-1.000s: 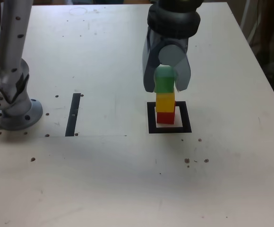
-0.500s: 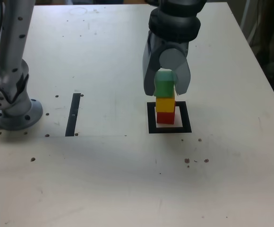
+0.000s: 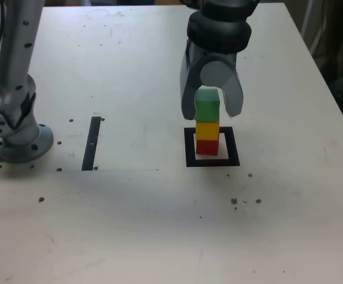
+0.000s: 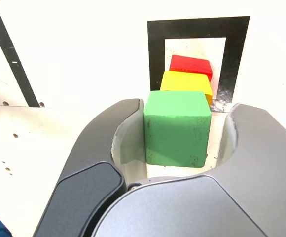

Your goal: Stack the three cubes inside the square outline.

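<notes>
The three cubes stand as one stack inside the square outline (image 3: 189,148), a black tape frame with a white centre. The red cube (image 3: 206,147) is at the bottom, the yellow cube (image 3: 207,129) sits on it, and the green cube (image 3: 207,105) is on top. My gripper (image 3: 212,113) hangs over the stack with a finger on each side of the green cube. In the wrist view the gripper (image 4: 187,108) is open. Small gaps show between its jaws and the green cube (image 4: 177,128), with the yellow cube (image 4: 186,83), red cube (image 4: 191,64) and outline (image 4: 155,49) below.
The arm's grey base (image 3: 18,136) stands at the exterior view's left. A thin black strip (image 3: 91,144) lies between the base and the outline. Small dark holes dot the white table (image 3: 159,225), whose right edge runs close by.
The gripper lowered the green cube onto the yellow one, then its jaws spread apart and let go of it. The stack stays in place.
</notes>
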Robot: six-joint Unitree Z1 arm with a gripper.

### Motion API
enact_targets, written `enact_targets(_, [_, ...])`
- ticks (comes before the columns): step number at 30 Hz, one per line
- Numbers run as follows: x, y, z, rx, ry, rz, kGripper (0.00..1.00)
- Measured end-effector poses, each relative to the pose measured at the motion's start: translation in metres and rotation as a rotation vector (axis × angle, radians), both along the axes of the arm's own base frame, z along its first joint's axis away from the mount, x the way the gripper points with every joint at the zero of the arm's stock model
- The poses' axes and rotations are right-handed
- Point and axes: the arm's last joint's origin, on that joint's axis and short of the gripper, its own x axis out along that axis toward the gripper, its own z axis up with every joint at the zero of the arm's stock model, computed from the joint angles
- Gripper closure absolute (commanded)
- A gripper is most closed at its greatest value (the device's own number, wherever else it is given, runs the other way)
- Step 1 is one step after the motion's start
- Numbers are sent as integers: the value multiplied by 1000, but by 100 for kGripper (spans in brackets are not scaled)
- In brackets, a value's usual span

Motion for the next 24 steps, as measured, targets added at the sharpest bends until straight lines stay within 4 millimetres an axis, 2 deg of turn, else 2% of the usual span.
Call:
enact_targets(13, [-7,1,10,1,-16,1,1])
enact_targets(24, [-7,1,10,0,-13,2,1])
